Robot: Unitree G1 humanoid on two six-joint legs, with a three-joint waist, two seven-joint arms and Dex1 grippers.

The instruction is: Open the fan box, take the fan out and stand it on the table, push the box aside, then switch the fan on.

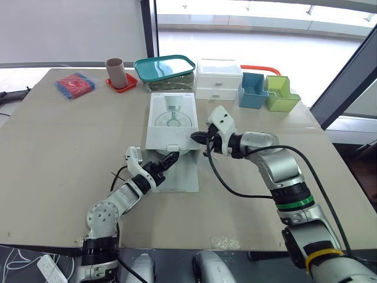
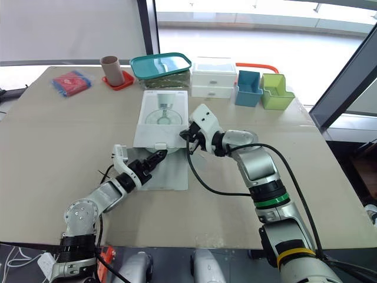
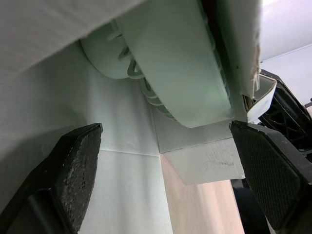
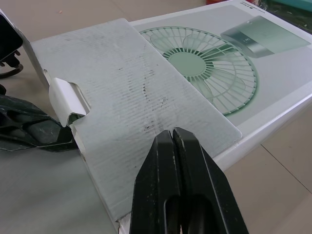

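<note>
My left arm (image 1: 121, 200) lies low, left pincer (image 1: 169, 159) wide open at the fan box (image 1: 171, 121) mouth. My right pincer (image 1: 198, 137), squeezed closed, hangs over the flap (image 4: 136, 107).

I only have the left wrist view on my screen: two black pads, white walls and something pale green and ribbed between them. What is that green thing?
Observer: A pale green plastic fan, inside a white cardboard box lying flat on the beige table.
Operator: Where's the other hand?
Observer: The right hand is at the right edge of the box's top flap, its fingers shut.
Operator: And my hand, seen from above?
Observer: The left hand points into the box's open near end, by that flap's tab.
</note>
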